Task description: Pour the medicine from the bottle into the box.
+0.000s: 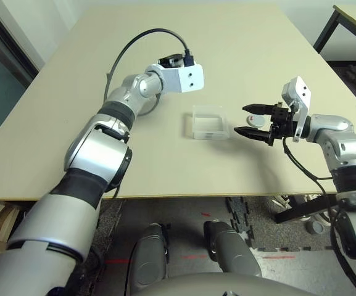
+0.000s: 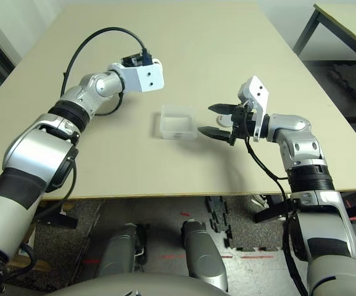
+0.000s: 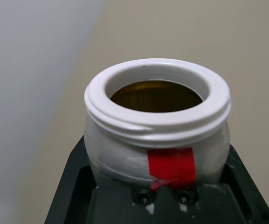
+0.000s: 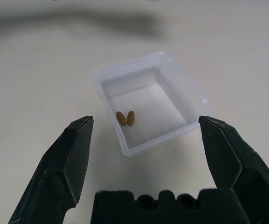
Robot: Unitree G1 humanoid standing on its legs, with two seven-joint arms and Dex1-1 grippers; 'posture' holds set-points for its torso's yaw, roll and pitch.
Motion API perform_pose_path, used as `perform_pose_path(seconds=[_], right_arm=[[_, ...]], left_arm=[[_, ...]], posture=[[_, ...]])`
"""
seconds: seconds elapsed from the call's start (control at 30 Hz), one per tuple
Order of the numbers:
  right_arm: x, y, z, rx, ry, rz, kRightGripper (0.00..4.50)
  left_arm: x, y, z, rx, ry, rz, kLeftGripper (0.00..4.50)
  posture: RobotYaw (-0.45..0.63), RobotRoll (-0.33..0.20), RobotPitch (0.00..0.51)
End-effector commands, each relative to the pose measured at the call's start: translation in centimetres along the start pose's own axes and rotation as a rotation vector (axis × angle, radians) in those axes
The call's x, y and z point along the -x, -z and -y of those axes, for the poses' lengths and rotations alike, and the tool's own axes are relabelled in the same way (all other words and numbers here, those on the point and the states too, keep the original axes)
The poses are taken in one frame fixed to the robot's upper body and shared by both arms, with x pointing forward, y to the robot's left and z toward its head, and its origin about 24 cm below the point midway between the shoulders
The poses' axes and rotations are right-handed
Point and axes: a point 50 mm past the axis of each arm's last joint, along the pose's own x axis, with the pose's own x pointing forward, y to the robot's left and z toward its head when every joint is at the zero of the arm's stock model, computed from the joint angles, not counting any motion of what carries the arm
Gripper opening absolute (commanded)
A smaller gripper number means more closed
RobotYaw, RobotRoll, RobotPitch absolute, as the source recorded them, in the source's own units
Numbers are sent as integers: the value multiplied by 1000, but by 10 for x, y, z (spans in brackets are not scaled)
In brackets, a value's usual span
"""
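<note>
Beige table [image 1: 245, 55], left gripper [image 3: 157, 186] clamping bottle [image 3: 157, 116], right gripper [image 1: 249, 120] wide beside box [image 1: 209, 122].

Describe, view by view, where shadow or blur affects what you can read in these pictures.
Right wrist view: the box and two brown pills are crisp, with a soft dark shadow band on the table beyond. Left wrist view: the bottle rim is sharp, its background blurred. Left eye view: soft shadow on the table below the right gripper.

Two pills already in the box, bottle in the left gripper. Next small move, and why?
Probably set the bottle down on the table beside the box. Two brown pills lie in the box, the bottle's open mouth shows none inside, and the left gripper grips it, so the pour looks done.
</note>
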Motion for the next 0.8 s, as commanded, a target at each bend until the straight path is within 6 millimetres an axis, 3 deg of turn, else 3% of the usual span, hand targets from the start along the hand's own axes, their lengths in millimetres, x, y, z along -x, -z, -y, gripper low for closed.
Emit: perform_pose_path(seconds=[0.03, 0.37, 0.8], right_arm=[[2, 5, -1, 3, -6, -28, 4500], [2, 6, -1, 12, -5, -43, 4500], [4, 5, 1, 25, 2, -47, 4500]], left_arm=[[3, 7, -1, 202, -44, 27, 2651], [15, 35, 10, 535, -172, 77, 2651], [24, 56, 27, 637, -226, 104, 2651]], posture=[[-161, 0, 112], [-159, 0, 113], [-183, 0, 106]])
